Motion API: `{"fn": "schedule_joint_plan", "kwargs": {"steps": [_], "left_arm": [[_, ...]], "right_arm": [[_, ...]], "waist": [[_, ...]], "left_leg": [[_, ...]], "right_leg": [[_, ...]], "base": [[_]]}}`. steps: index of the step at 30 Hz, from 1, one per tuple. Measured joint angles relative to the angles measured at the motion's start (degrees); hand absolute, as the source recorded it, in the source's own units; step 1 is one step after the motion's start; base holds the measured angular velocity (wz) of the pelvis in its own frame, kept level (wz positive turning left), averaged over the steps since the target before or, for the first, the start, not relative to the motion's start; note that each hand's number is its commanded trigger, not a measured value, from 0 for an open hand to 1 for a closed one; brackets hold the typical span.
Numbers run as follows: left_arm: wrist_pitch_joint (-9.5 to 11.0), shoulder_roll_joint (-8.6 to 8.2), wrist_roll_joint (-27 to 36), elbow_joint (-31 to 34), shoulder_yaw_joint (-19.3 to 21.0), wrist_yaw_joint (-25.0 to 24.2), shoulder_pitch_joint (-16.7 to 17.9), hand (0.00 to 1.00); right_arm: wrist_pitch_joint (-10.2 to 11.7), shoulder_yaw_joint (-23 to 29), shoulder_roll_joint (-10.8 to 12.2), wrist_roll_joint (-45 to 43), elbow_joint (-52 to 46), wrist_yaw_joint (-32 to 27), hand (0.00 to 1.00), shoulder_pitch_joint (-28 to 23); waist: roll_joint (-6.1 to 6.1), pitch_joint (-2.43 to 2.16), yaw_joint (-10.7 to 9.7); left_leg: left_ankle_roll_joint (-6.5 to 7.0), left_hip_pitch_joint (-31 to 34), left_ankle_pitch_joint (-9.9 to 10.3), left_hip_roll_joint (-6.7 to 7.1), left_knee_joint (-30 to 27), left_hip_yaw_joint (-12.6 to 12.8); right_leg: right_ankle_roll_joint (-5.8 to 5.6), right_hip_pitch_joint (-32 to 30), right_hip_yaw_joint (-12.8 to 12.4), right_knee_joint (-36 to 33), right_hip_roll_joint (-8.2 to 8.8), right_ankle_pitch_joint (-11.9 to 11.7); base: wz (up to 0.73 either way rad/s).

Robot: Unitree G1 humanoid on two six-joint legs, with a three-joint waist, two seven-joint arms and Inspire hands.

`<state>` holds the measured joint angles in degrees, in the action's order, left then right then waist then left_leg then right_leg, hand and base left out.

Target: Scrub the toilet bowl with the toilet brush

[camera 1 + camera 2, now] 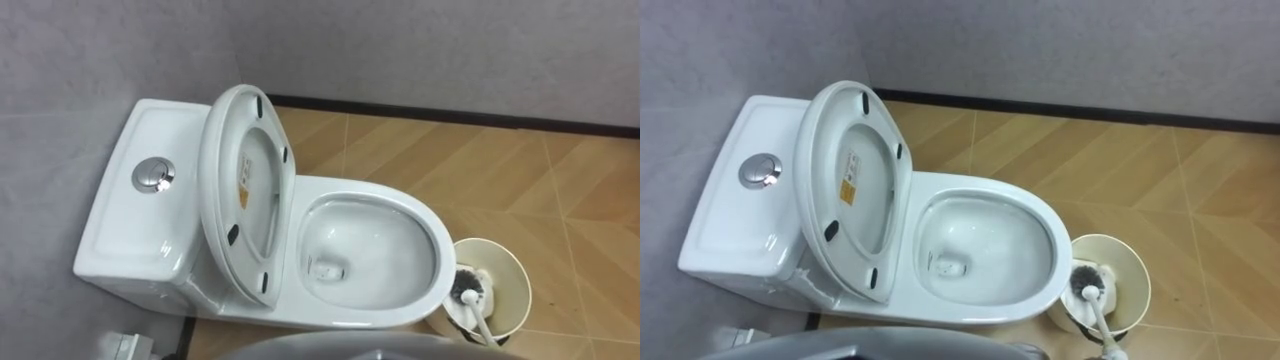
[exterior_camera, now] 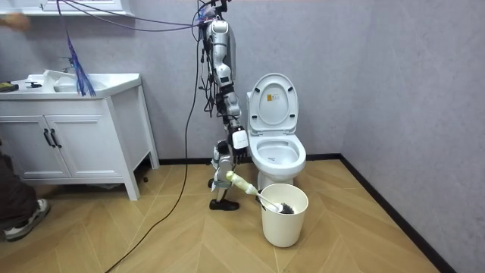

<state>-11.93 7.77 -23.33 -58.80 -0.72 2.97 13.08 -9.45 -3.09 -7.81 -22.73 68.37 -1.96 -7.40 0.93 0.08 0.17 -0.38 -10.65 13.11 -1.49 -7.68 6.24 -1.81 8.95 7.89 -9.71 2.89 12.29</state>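
One brush (image 1: 468, 288) leans in bucket (image 1: 508, 270), handle cut off; no hand grips it.

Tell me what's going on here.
The humanoid robot stands beside the white ceramic toilet, its seat raised. The white-handled toilet brush sits head down in the round cream bucket by the bowl, handle slanting toward the robot. No hand grips it.

The handle of the brush (image 1: 1096, 306) is lost at the bottom edge of both eye views, and its bristles sit half hidden inside the bucket (image 1: 1137, 263). The near foot of the toilet (image 1: 985, 190) is covered along that same edge.
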Motion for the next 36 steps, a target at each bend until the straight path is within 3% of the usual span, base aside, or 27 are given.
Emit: {"fn": "schedule_joint_plan", "kwargs": {"steps": [5, 9, 18, 27, 36], "left_arm": [[1.96, -0.12, -0.03, -0.28, 0.03, 1.95, -0.13, 0.00], [2.98, -0.05, -0.03, -0.30, 0.06, 3.13, -0.48, 0.00], [5.45, 0.05, 0.02, -0.11, 0.77, 3.13, -0.34, 0.00], [8.92, 0.15, 0.58, 1.63, 2.91, 3.86, -0.70, 0.00], [10.40, 0.23, 1.66, 2.71, 3.27, 5.49, -3.34, 0.00]], "right_arm": [[2.88, 1.32, 0.01, 0.47, -3.40, -4.38, 0.00, 0.36], [6.73, 2.21, 0.04, 2.91, -7.51, -7.88, 0.00, 0.83], [10.83, 2.40, 0.21, 6.21, -10.54, -12.86, 0.00, 1.06], [12.82, 5.96, -0.02, 10.23, -9.51, -18.11, 0.00, 1.41], [13.70, 6.99, -1.22, 12.22, -4.06, -21.02, 0.00, 3.15]], "waist": [[-0.60, 0.12, -0.05], [-0.64, 0.09, 0.01], [-0.27, 0.06, -0.04], [-0.76, -0.10, -0.06], [-1.40, -0.42, -0.08]], "left_leg": [[0.00, 0.32, 0.00, -0.01, 0.01, -0.03], [0.00, 1.44, -0.02, -0.03, -0.14, 0.04], [0.00, 3.05, -0.02, -0.04, -1.33, 0.10], [-0.01, 5.42, -0.03, -0.09, -1.73, -0.09], [0.14, 10.38, -0.20, -0.09, -2.61, -0.37]], "right_leg": [[0.00, -0.31, 0.10, -0.06, 0.00, -0.01], [0.07, -0.95, 0.12, -0.08, -0.01, -0.08], [0.12, -2.11, 0.13, -0.05, 0.07, -0.11], [0.23, -4.37, 0.31, -0.05, 0.08, -0.52], [0.27, -8.84, 0.85, -0.25, 0.12, -1.38]], "base": [[0.00], [0.00], [0.00], [0.01], [0.00]]}}
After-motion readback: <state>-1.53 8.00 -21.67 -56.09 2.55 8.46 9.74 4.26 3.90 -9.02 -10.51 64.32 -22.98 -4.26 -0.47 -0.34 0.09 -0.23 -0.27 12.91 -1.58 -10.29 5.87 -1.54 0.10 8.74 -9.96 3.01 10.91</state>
